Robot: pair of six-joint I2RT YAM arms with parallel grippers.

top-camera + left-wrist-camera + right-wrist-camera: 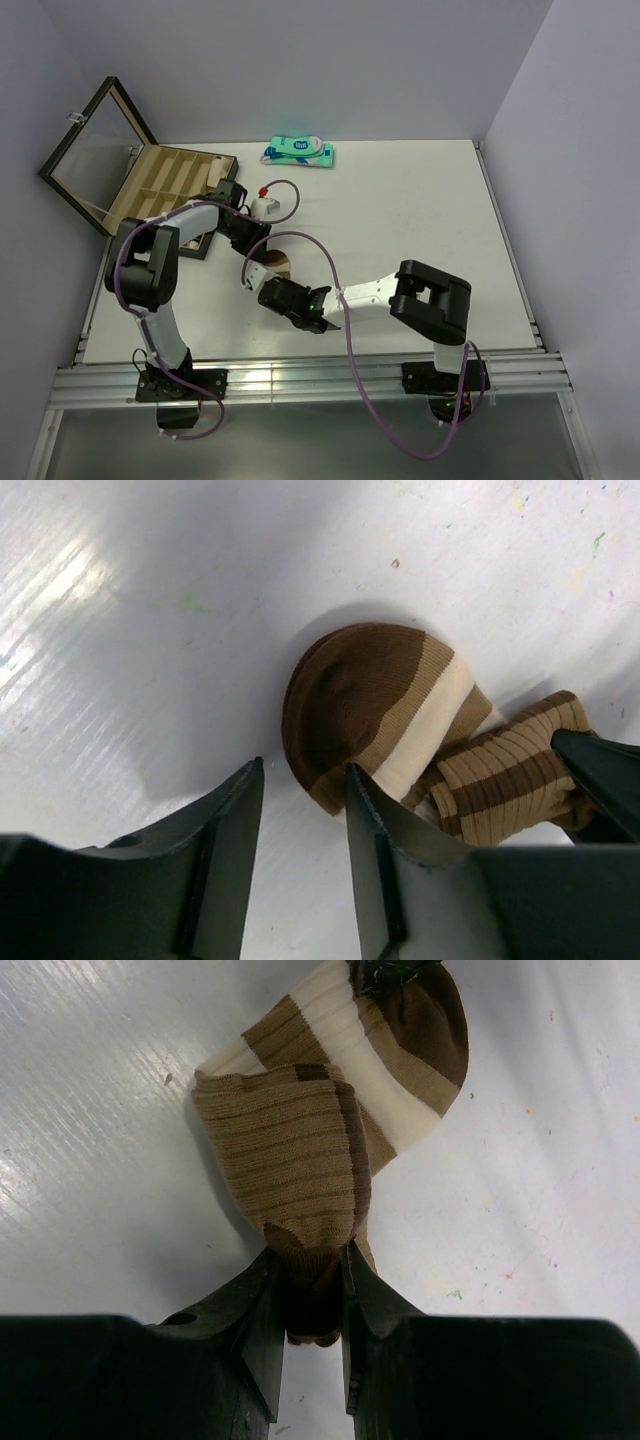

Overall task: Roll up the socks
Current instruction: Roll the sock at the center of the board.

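On the table (430, 220), a brown sock (365, 695) lies between both arms.
The right gripper (312, 1272) pinches the sock's folded ribbed end tight; the left gripper (303, 772) stands parted at the toe, holding nothing.

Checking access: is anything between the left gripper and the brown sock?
Nothing visible. The open left gripper sits right at the toe of the sock; the right gripper pinches the other end.

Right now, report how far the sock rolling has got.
Done: the brown sock is folded over itself, loosely. In hand: the right pincer is shut on one end; the left pincer is open beside the toe. Left: a tight roll; no finished one shows.
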